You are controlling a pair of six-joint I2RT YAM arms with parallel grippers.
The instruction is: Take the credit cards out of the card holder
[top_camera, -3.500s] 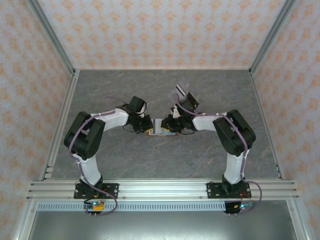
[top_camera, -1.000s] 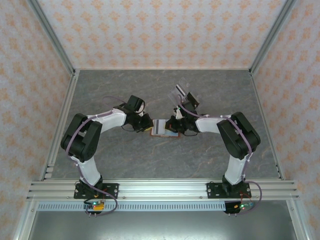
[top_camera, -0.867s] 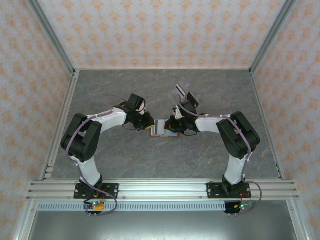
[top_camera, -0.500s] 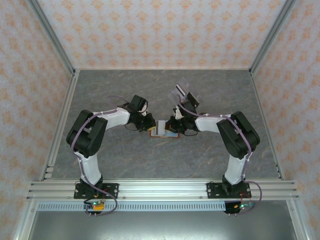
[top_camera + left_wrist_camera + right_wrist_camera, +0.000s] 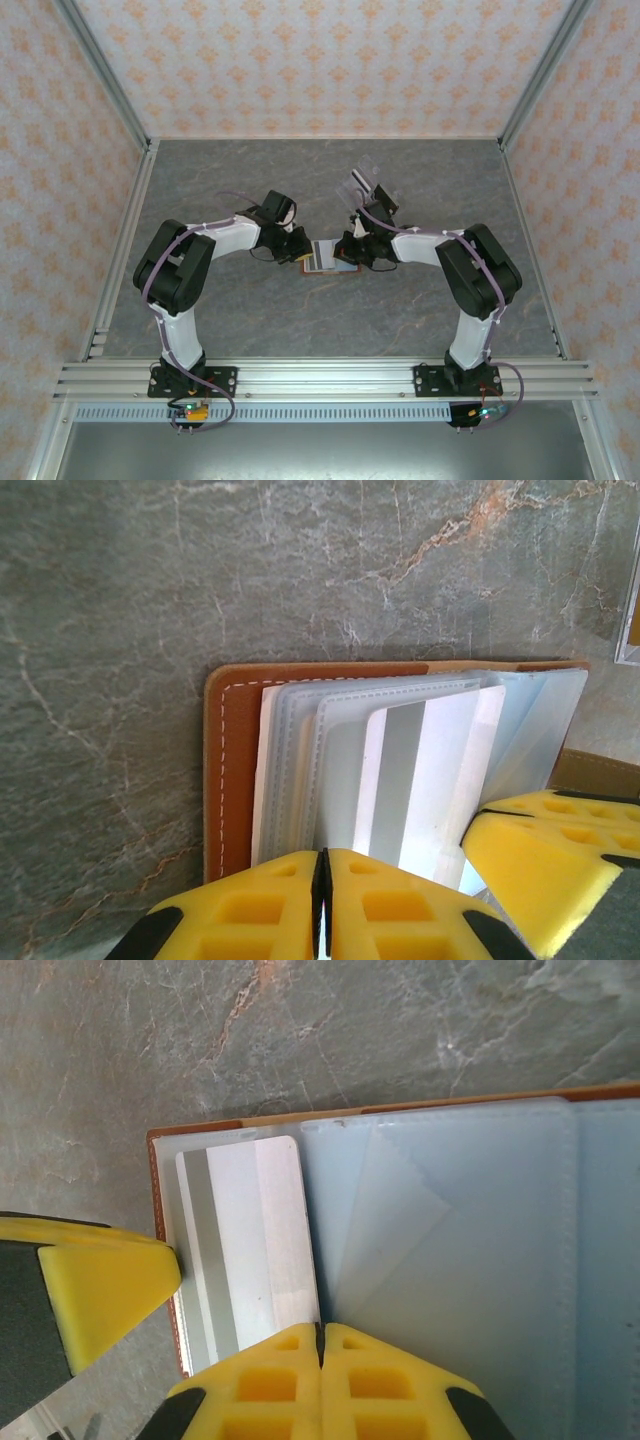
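Silver-grey credit card (image 5: 420,770) lies in the open card holder (image 5: 235,770) on the bench (image 5: 150,580), just ahead of my left gripper (image 5: 322,900), its long axis pointing away from it. The left gripper is slightly open and the right gripper (image 5: 320,1370) is closed.

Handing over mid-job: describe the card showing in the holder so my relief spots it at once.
At the middle of the grey marbled tabletop lies the open brown-rimmed card holder with clear plastic sleeves. Among them sits the silvery-white card; only it is opaque, with a grey stripe along its length.
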